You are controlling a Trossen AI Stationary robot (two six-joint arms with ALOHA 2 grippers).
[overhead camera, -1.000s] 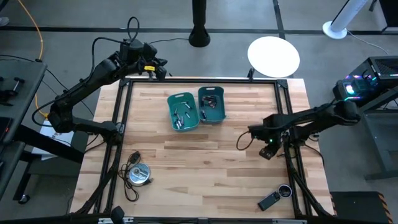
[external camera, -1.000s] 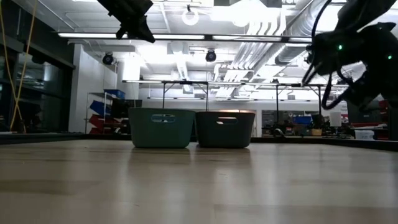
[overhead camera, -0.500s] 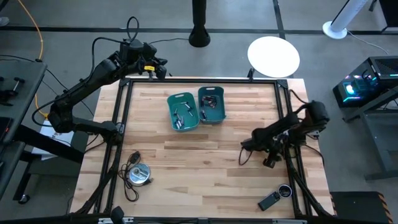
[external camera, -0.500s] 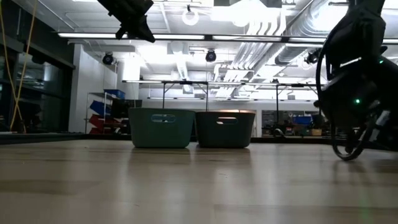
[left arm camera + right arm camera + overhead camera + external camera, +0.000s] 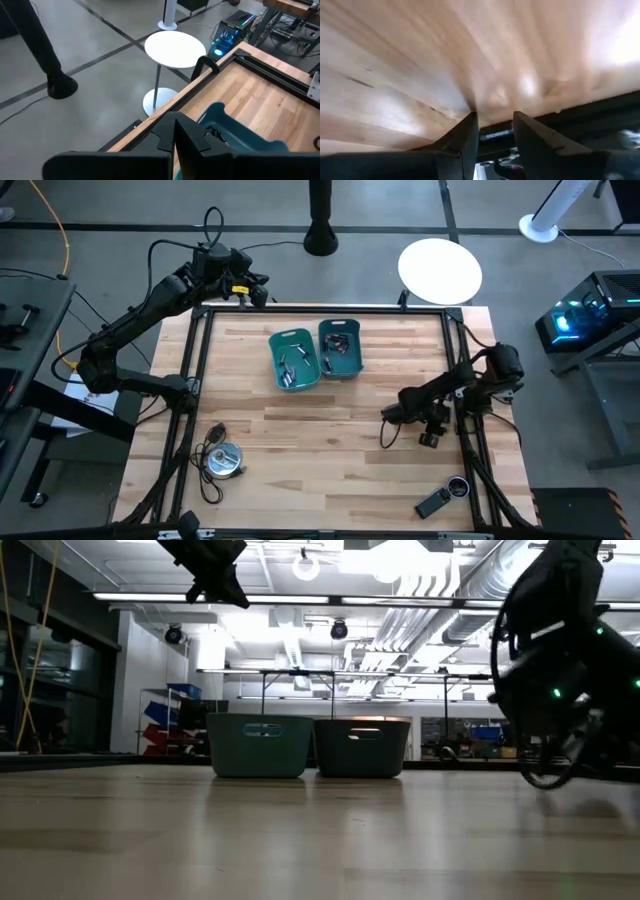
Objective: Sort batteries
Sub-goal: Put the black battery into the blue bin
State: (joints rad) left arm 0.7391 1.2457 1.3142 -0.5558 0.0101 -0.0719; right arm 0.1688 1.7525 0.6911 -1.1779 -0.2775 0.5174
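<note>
Since a second ago the right arm has folded back and dropped low over the surface (image 5: 330, 430) near its right edge, while the left arm has not shifted. All visible batteries (image 5: 290, 363) but one lie inside the two teal bins (image 5: 314, 355), standing side by side at the far middle, so the sorting is still going on and the right arm is reaching for that one. The right gripper (image 5: 492, 131) is down at a battery beside the black frame rail, jaws part-open, holding nothing. The left gripper (image 5: 174, 136) is closed and empty, parked beyond the far-left corner.
</note>
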